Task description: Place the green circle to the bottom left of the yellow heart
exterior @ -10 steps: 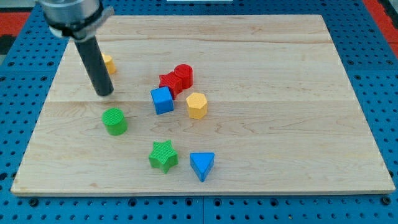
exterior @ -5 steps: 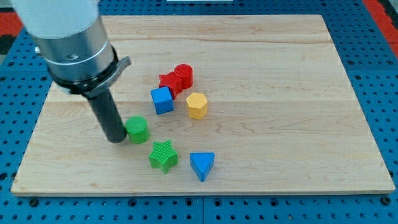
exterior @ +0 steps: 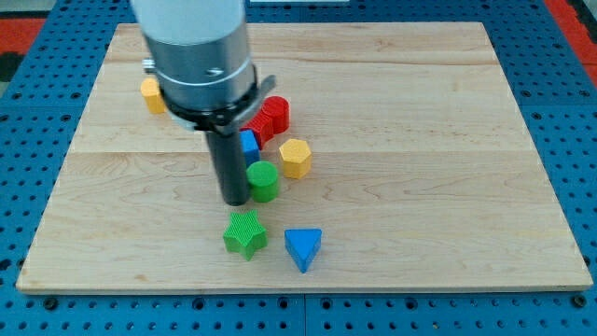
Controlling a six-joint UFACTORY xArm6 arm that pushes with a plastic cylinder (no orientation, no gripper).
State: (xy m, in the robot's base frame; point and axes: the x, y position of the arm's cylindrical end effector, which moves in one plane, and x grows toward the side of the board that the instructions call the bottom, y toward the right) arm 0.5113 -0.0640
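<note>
The green circle (exterior: 264,180) stands near the board's middle, just below and left of a yellow hexagon (exterior: 295,158). My tip (exterior: 235,200) touches the green circle's left side. The yellow heart (exterior: 152,94) lies at the view's upper left, partly hidden behind the arm's body. The green circle is far to the right of and below the heart.
A blue cube (exterior: 249,144) is mostly hidden behind the rod. A red star (exterior: 255,124) and a red cylinder (exterior: 275,112) sit above it. A green star (exterior: 244,233) and a blue triangle (exterior: 303,248) lie near the board's bottom edge (exterior: 298,283).
My tip has swept from the upper left down and to the right, pushing the green circle rightwards to beside the yellow hexagon. The yellow heart has come back into sight.
</note>
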